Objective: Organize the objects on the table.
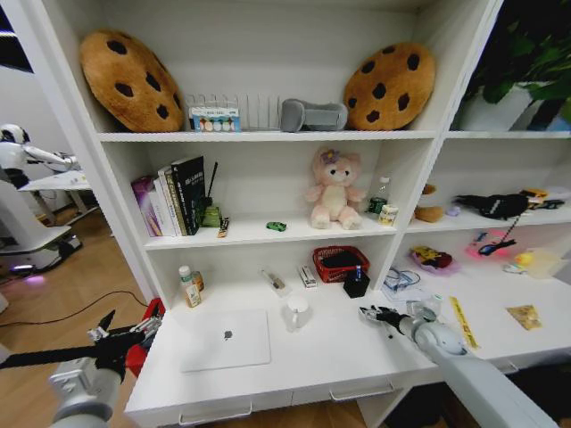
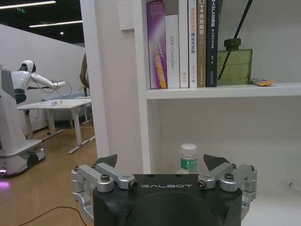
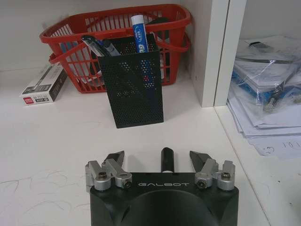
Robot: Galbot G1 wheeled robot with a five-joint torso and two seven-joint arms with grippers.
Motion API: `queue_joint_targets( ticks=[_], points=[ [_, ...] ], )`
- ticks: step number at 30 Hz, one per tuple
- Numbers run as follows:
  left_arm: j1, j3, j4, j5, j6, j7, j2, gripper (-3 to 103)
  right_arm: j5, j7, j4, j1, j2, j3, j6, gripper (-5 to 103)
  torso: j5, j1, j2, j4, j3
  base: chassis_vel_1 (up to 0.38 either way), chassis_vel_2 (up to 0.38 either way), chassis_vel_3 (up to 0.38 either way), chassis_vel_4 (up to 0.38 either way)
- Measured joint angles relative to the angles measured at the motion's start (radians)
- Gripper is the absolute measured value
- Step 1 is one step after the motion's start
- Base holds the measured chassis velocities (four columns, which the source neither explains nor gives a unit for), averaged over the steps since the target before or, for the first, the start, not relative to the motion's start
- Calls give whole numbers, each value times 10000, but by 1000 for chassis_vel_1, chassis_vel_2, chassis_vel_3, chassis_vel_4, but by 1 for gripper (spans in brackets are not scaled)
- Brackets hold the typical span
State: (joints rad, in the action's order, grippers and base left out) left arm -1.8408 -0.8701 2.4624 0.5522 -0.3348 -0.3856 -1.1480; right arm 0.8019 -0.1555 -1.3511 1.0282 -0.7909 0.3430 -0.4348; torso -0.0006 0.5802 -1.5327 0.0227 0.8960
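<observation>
The silver laptop point(image 1: 225, 339) lies closed on the white desk point(image 1: 330, 357), front left. A tiny green toy car point(image 1: 277, 226) sits on the shelf above. A black mesh pen holder point(image 3: 134, 84) holds a blue pen point(image 3: 140, 33) and other pens point(image 3: 96, 44). My right gripper point(image 1: 370, 312) rests low on the desk just short of the holder. It is open point(image 3: 157, 157), and the end of a black pen point(image 3: 167, 160) shows between its spread fingers. My left gripper point(image 1: 125, 332) hovers open point(image 2: 161, 162) off the desk's left end.
A red basket point(image 3: 117, 28) stands behind the holder, with a small box point(image 3: 44, 84) beside it. Plastic-wrapped items point(image 3: 268, 70) lie past the shelf divider point(image 3: 214, 52). A white-capped bottle point(image 2: 189, 157), books point(image 2: 181, 42), a white cup point(image 1: 296, 312) and the pink teddy point(image 1: 333, 189) are nearby.
</observation>
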Motion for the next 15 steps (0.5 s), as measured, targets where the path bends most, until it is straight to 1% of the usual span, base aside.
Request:
queue_joint_targets(
  ticks=[1, 2, 3, 5, 6, 7, 9, 10, 11, 12, 13, 14, 15],
  points=[
    [0, 0, 0, 0, 0, 0, 0, 100, 0, 0, 0, 0, 0, 0, 0, 79, 0, 0, 0, 0, 0, 0, 0, 0, 0],
    [0, 0, 0, 0, 0, 0, 0, 100, 12, 2, 3, 0, 1, 5, -35, 73, -1, 0, 0, 0, 0, 0, 0, 0, 0],
    [0, 0, 0, 0, 0, 0, 0, 100, 12, 2, 3, 0, 1, 5, -35, 73, -1, 0, 0, 0, 0, 0, 0, 0, 0],
    [0, 0, 0, 0, 1, 0, 0, 100, 26, 21, 4, 14, 10, 21, -109, 62, 0, 0, 0, 0, -1, 0, 0, 0, 0],
    [0, 0, 0, 0, 1, 0, 0, 100, 26, 21, 4, 14, 10, 21, -109, 62, 0, 0, 0, 0, -1, 0, 0, 0, 0],
    [0, 0, 0, 0, 0, 0, 0, 100, 22, 27, 1, 21, 14, 21, -111, 57, 0, 0, 0, 0, -1, 0, 0, 0, 0],
    [0, 0, 0, 0, 0, 0, 0, 100, -5, 36, -16, 57, 37, 18, -105, 57, 1, 0, 0, -1, -1, 0, 0, 0, 0],
    [0, 0, 1, 0, 0, 0, 0, 100, -27, 46, -47, 102, 64, 14, -94, 51, 1, 0, 0, -1, -1, 0, 0, 0, 0],
    [0, 0, 1, 0, 0, 0, 0, 100, -27, 46, -47, 102, 64, 14, -94, 51, 1, 0, 0, -1, -1, 0, 0, 0, 0],
    [0, 0, 0, 0, 0, 0, 0, 100, -26, 47, -89, 165, 104, 14, -90, 41, 1, -1, -1, -1, -1, 0, 0, 0, 0],
    [0, 0, 0, 0, 0, 0, 0, 100, 13, 53, -91, 209, 157, 32, -89, 35, 4, 0, -1, -1, -1, 0, 0, 0, 0],
    [0, 0, 0, 0, 0, 0, 0, 100, 13, 53, -91, 209, 157, 32, -89, 35, 4, 0, -1, -1, -1, 0, 0, 0, 0],
    [1, 0, 0, 0, 0, 0, 0, 100, 50, 57, -72, 217, 209, 39, -89, 30, 6, 0, 0, -2, 0, 0, 0, 0, 0]
  ],
)
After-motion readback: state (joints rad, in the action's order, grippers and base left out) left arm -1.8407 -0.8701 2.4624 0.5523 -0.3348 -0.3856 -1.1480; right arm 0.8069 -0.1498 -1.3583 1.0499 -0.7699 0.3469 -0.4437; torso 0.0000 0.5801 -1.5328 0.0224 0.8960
